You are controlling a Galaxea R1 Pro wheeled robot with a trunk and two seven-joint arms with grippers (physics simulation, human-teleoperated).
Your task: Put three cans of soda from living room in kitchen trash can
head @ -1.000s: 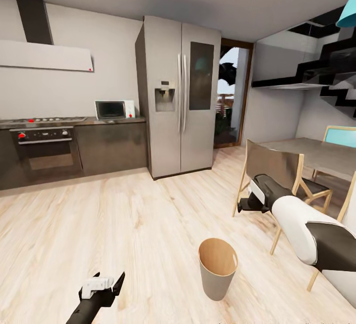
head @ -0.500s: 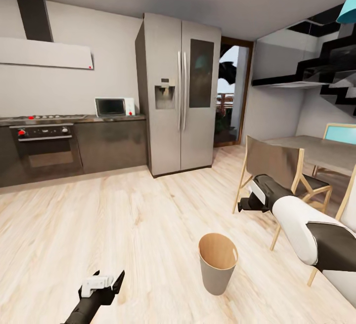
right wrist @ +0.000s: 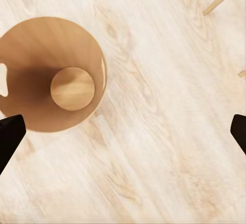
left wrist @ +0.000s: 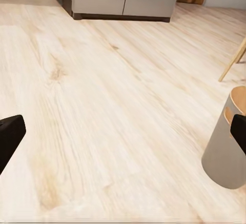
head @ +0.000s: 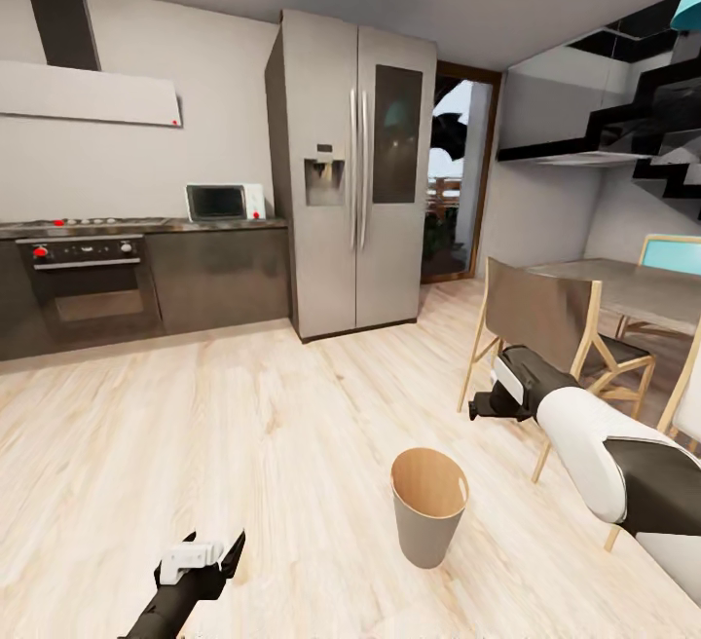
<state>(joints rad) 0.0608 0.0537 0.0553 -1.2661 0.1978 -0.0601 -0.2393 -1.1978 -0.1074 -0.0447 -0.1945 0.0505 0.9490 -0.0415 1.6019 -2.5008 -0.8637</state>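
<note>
Low in the head view's left corner, the left gripper (head: 200, 561) is hanging with jaws wide apart, holding nothing. Right of centre, the tash can (head: 428, 506) is standing upright on the floor (head: 243, 425), seemingly empty inside. Above it, the right gripper (head: 479, 407) is hovering, spread and empty. No sodas are appearing; fetching them probably comes next. The fridge (head: 355, 171) is standing at the back.

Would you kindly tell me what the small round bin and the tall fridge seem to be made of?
The small tapered round bin looks wood-lined: coppery-brown grain inside, matte grey-beige outside, possibly painted or plastic. The tall double-door fridge looks like brushed steel, given its grey satin sheen.
</note>
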